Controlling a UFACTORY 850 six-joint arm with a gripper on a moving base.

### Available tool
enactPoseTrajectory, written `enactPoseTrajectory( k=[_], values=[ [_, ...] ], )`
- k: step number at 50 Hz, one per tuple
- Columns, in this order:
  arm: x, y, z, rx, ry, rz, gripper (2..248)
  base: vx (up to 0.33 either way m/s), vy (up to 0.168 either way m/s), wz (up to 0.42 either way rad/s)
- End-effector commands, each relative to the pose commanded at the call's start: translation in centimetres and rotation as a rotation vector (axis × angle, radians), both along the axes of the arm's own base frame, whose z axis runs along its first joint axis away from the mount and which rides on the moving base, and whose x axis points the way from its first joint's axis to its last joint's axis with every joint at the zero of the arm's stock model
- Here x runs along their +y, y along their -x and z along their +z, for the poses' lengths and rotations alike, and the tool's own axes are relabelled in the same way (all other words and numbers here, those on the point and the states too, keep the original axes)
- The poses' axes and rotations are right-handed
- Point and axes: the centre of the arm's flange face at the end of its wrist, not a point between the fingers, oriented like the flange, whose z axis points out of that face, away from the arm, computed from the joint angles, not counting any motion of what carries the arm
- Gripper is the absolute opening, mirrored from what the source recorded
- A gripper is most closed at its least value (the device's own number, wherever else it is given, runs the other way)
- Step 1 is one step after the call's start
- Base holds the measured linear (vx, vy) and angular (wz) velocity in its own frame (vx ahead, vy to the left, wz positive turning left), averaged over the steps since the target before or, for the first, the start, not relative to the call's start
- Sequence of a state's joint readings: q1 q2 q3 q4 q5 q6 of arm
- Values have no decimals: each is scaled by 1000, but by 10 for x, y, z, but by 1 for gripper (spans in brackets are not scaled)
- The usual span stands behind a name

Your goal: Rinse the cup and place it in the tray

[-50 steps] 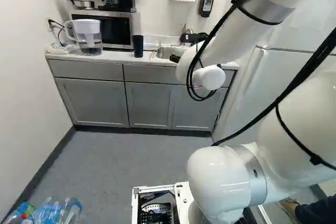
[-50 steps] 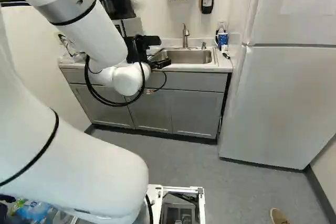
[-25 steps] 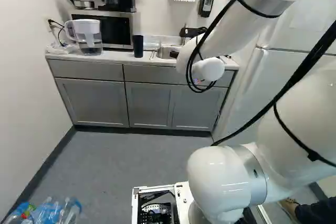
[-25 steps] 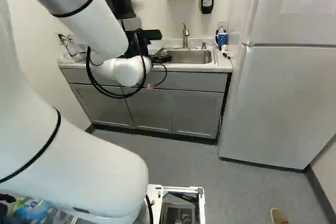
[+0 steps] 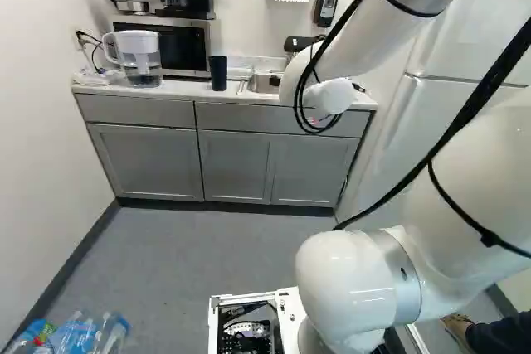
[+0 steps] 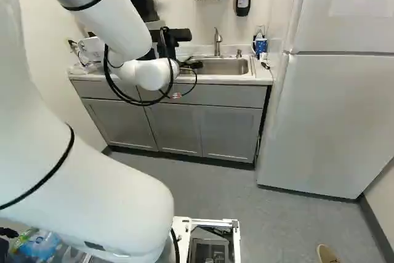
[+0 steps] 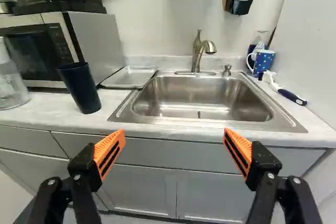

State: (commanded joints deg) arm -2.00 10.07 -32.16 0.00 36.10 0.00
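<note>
The gripper (image 6: 192,64) is in front of the sink's near left part in the right base view. In the wrist view the gripper (image 7: 174,135) stands wide open, nothing between its orange pads. Ahead of it lies the steel sink (image 7: 202,98) with its faucet (image 7: 198,53). A dark cup (image 7: 80,87) stands upright on the counter beside the microwave, also seen in the left base view as the dark cup (image 5: 217,73). The shallow metal tray (image 7: 129,77) lies between that cup and the sink. A blue dotted mug (image 7: 264,60) stands at the sink's other side.
A microwave (image 5: 162,46) and a water pitcher (image 5: 141,60) stand on the counter (image 5: 178,89). Near the mug lies a brush (image 7: 286,92). The fridge (image 6: 332,115) stands right of the cabinets. Plastic bottles (image 5: 79,336) are at the lower left of the left base view.
The arm's wrist has risen, and in the right base view the gripper has moved up and slightly rightward. The base, the dark cup and the mug have stayed put.
</note>
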Motion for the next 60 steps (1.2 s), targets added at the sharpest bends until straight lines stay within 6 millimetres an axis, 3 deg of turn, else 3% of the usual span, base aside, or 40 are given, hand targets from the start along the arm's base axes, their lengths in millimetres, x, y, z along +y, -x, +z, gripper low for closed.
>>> enactPoseTrajectory(
  k=[60],
  values=[
    [-3,-22,47,72,-3,-5,247,0,0,0]
  ],
)
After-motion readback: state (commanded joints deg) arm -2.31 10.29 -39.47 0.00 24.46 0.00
